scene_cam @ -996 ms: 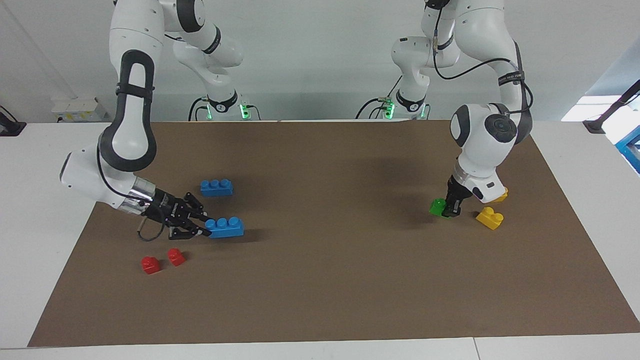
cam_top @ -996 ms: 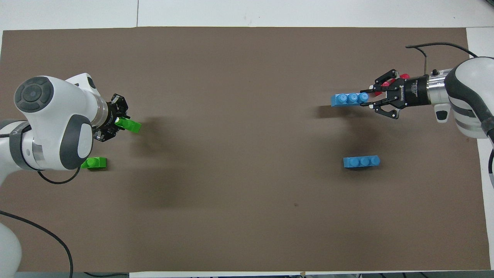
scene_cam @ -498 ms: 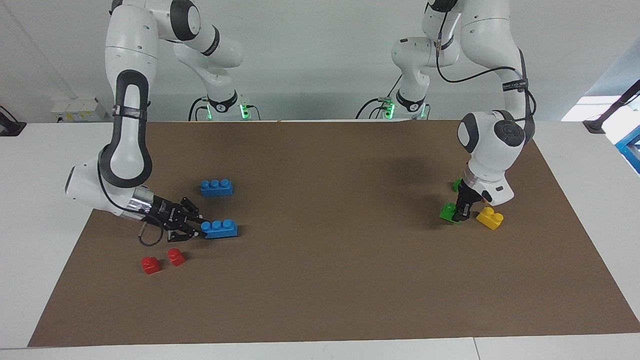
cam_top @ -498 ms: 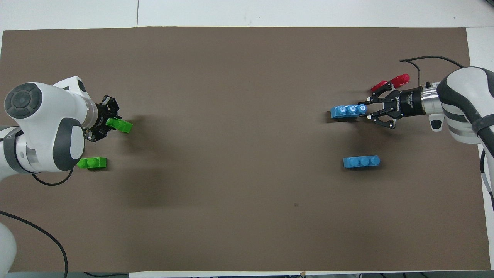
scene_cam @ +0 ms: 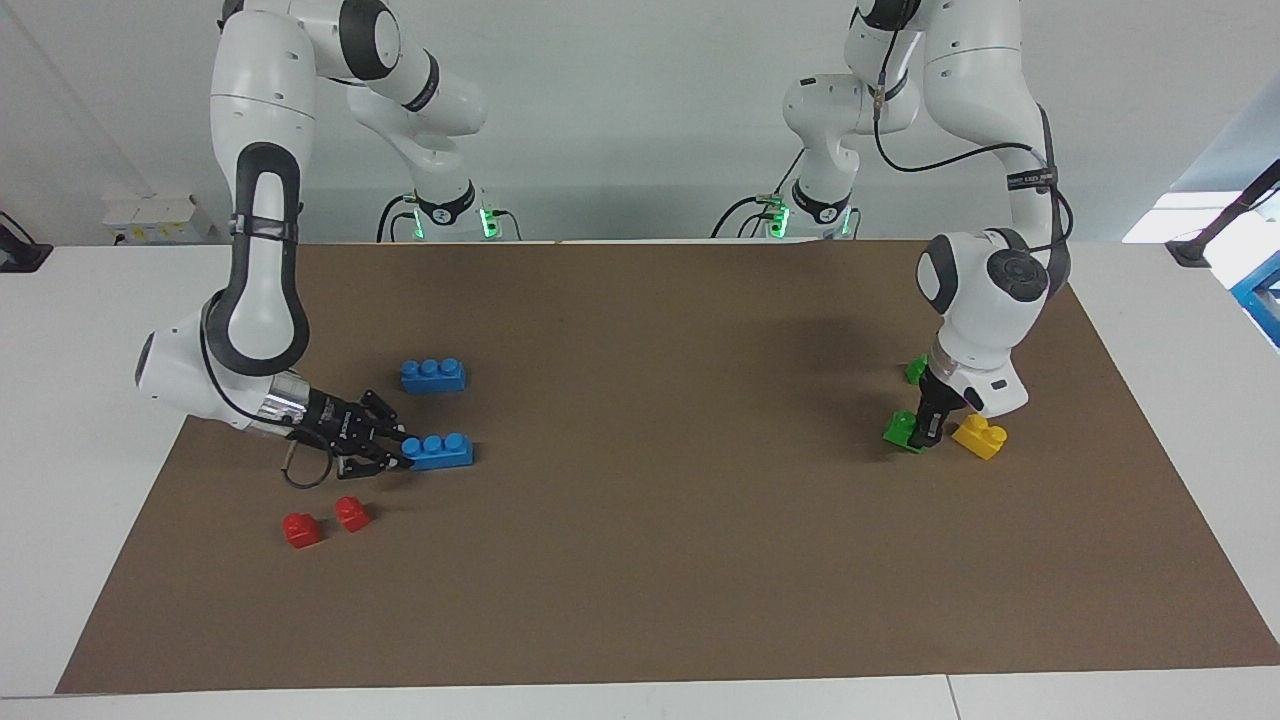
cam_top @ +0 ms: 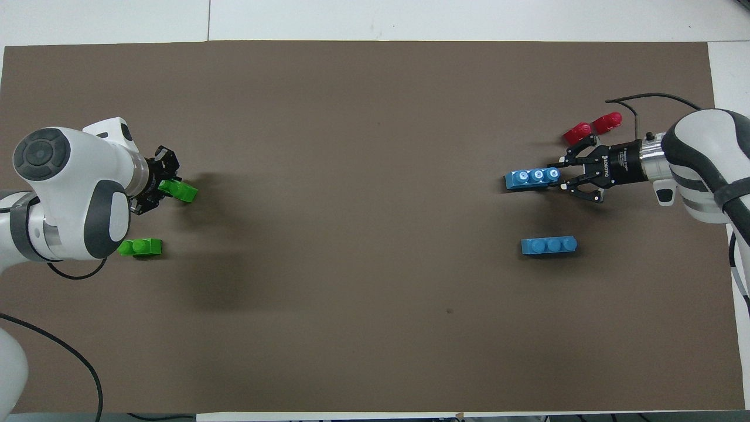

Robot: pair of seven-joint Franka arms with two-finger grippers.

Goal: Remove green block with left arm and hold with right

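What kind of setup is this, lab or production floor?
Most likely a robotics lab bench: two arms mounted at a white table, a brown mat as workspace, and toy bricks for manipulation, like the green block in the left gripper.

One camera sits high across the table, facing the two robots, whose bases stand along the top edge of the brown mat (scene_cam: 640, 560); it takes in nearly all of the mat and the wall. The other hangs high above the robots' end, looking steeply down and forward, closer in. Both share nearly the whole mat (cam_top: 375, 88), seen half a turn apart.
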